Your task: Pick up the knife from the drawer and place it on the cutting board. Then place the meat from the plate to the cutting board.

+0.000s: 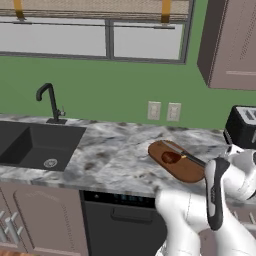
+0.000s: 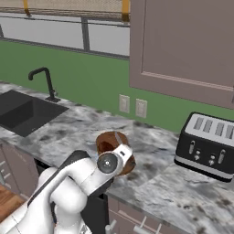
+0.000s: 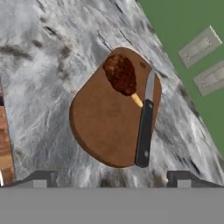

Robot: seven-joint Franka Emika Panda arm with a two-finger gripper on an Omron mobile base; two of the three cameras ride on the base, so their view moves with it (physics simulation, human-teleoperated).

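Note:
The oval reddish-brown cutting board (image 3: pixel 103 129) lies on the marble counter, below and ahead of my hand. On it rests the dark meat (image 3: pixel 120 73) with its pale tan end pointing at the knife (image 3: pixel 145 124). The knife's black handle and grey blade lie along the board's right side. My gripper (image 3: pixel 113 178) hovers above the board's near edge, open, with nothing between its fingertips (image 3: pixel 42 177). From the left base view the board (image 1: pixel 187 170), meat (image 1: pixel 171 158) and knife (image 1: pixel 186 155) sit just beyond my arm. My arm covers part of the board (image 2: pixel 106 139) in the right base view. The plate and drawer are out of view.
A black toaster (image 2: pixel 208 147) stands right of the board. A dark sink (image 1: pixel 35 145) with a black faucet (image 1: pixel 50 102) is at the left. Two wall outlets (image 1: pixel 163 111) sit behind the board. A dishwasher (image 1: pixel 120 220) is under the counter, and an upper cabinet (image 2: pixel 183 45) hangs above.

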